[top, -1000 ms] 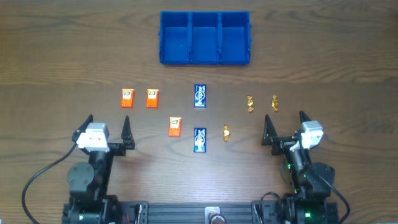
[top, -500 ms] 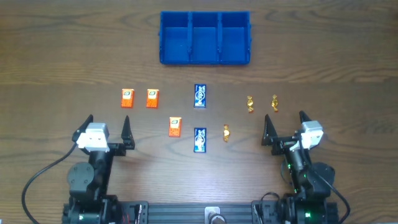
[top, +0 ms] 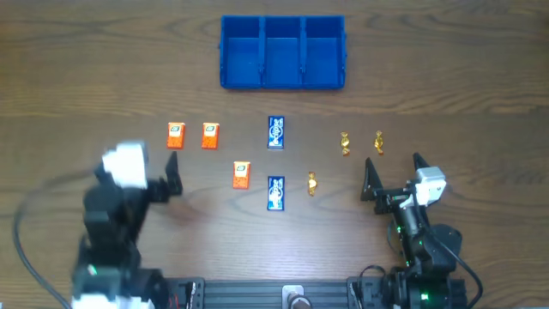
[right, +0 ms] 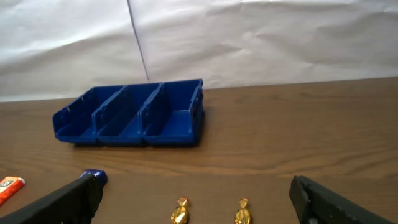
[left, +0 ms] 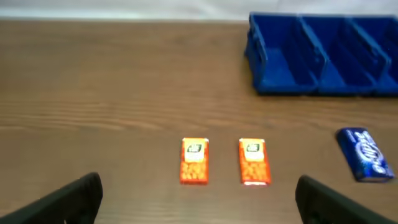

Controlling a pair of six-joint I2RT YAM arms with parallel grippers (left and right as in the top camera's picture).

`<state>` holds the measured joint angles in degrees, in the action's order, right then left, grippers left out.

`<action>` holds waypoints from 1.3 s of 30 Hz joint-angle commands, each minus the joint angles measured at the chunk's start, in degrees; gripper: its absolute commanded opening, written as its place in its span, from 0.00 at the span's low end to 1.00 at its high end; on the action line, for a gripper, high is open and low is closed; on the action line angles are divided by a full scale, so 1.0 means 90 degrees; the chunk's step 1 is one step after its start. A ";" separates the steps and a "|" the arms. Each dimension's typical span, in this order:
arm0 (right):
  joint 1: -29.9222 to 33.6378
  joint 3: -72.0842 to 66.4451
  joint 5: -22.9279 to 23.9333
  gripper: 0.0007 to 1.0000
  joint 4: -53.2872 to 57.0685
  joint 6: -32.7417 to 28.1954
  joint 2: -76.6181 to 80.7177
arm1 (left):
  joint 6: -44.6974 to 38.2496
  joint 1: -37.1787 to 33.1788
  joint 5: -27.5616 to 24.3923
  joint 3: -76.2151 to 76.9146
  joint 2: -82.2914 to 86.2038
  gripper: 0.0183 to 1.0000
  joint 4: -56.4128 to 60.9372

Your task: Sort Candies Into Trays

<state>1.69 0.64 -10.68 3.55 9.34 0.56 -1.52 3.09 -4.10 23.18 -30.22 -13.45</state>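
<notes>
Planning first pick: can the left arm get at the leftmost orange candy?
Likely yes: the leftmost orange candy lies just ahead of the open left pincer, with bare table between them.

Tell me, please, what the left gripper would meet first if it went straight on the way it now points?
Hard to say: an orange candy is almost dead ahead of the left gripper; a second orange candy lies beside it. The gripper is high up, so it might pass above both.
</notes>
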 commanded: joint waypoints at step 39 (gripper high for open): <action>0.0034 -0.0022 0.0036 1.00 0.0015 -0.0097 -0.0044 | -0.0068 0.0034 0.0240 0.4830 -0.8757 0.92 -0.2446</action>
<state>1.69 0.64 -10.55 3.57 9.34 0.47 -1.91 3.20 -3.70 65.60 -107.96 -35.51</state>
